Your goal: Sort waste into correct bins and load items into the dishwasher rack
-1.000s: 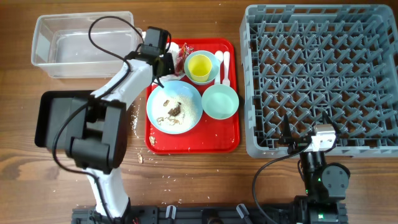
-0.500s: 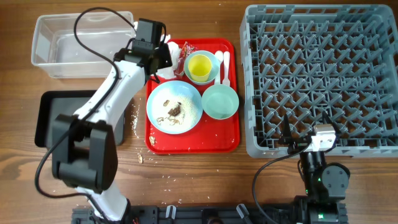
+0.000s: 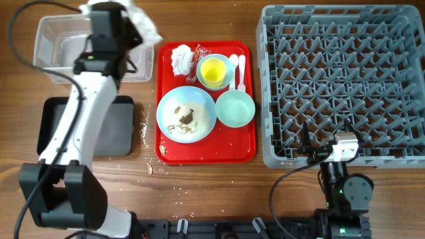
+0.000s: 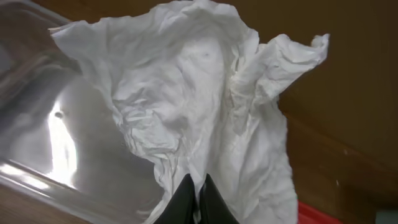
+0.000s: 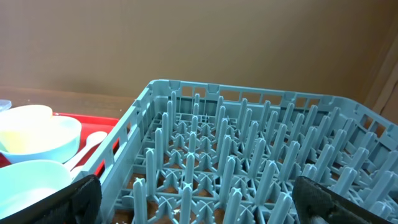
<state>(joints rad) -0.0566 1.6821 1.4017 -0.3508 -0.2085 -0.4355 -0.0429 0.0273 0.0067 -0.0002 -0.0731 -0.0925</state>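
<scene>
My left gripper (image 3: pixel 133 20) is shut on a crumpled white napkin (image 3: pixel 143 23) and holds it above the right end of the clear tub (image 3: pixel 60 50). In the left wrist view the napkin (image 4: pixel 199 106) hangs from the closed jaws (image 4: pixel 198 186) over the tub (image 4: pixel 56 137). A second napkin (image 3: pixel 180 57) and a red wrapper (image 3: pixel 197 54) lie on the red tray. The pale blue plate (image 3: pixel 186 113) holds food scraps (image 3: pixel 184 117). The yellow cup (image 3: pixel 212 72) sits in the light blue bowl, next to the mint-green bowl (image 3: pixel 235 108) and white spoon (image 3: pixel 241 70). My right gripper (image 3: pixel 330 151) is open at the grey rack (image 3: pixel 345 79) front edge.
The black tray (image 3: pixel 53 126) lies left of the red tray (image 3: pixel 206 149), partly under my left arm. Crumbs are scattered on the wood between them (image 3: pixel 145 129). In the right wrist view the rack's pegs (image 5: pixel 236 162) fill the foreground, with the bowls (image 5: pixel 37 137) at left.
My left gripper has lifted one napkin off the red tray and carried it left and back, over the clear tub. The right arm has not moved.
</scene>
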